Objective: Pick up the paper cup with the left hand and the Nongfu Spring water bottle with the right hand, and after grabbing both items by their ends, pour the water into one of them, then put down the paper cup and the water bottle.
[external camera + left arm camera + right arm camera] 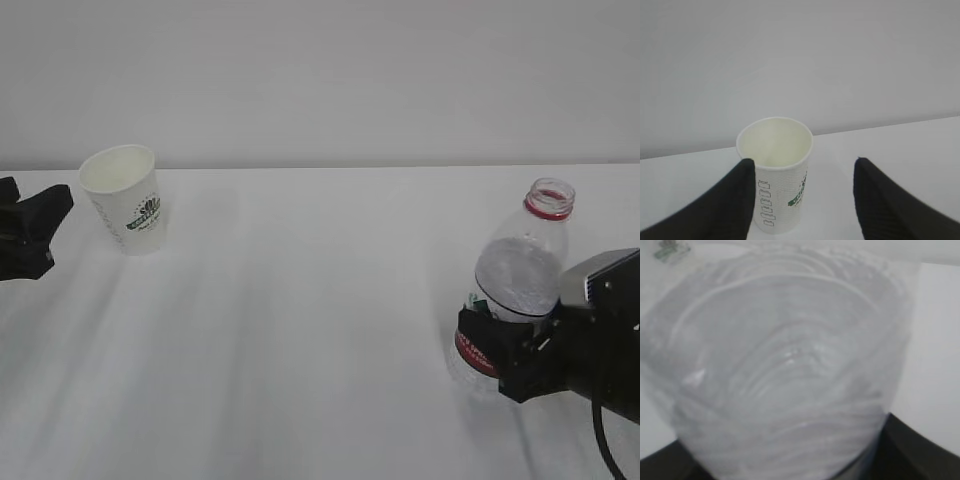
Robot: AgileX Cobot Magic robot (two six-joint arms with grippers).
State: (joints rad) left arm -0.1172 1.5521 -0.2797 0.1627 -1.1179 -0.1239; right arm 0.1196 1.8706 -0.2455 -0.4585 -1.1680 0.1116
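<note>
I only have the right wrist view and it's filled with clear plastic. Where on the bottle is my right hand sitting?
Observer: The right hand sits around the red label band, low on the Nongfu Spring water bottle. I cannot tell whether it is squeezing.
Operator: Is the cap on?
Observer: No, the mouth is open above the red neck ring.
Operator: Where is the cup?
Observer: The paper cup stands upright, mouth up, at the far left of the table.
Operator: Is the left hand on it?
Observer: No. The left hand is open beside the cup, with a gap between them.
</note>
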